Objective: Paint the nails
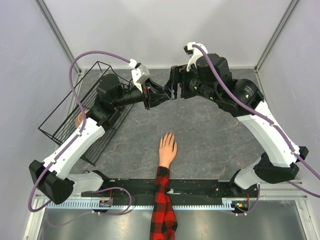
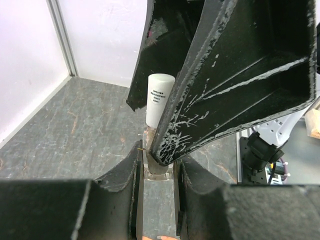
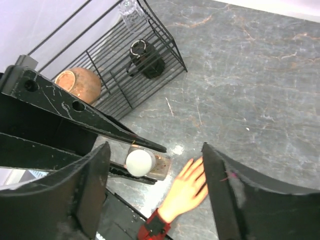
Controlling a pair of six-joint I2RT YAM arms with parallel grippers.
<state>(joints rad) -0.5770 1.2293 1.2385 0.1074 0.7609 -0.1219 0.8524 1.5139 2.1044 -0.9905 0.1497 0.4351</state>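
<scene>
- A peach mannequin hand [image 1: 167, 148] lies palm down on a grey stone-patterned table [image 1: 215, 135]. Its fingers point away from the arm bases, and its wrist is in a red-and-black plaid sleeve [image 1: 162, 210].
- The nails [image 1: 169, 134] are at the tips of this hand's fingers. They are skin-toned and too small to make out.
- Beyond the hand's fingertips and raised above the table, the left gripper [image 2: 159, 170] is clamped narrow on the glass body of a small bottle [image 3: 160, 167].
- The bottle's white cap [image 2: 160, 97] points toward the right gripper [image 3: 155, 150].
- The right gripper's fingers stand wide apart on either side of the cap, holding nothing. Whether one finger brushes the cap cannot be told.
- Left of the hand and farther back stands a black wire basket [image 1: 62, 127]. It holds a terracotta pot [image 3: 77, 85], a dark object [image 3: 147, 62] and a clear glass [image 3: 131, 10].
</scene>
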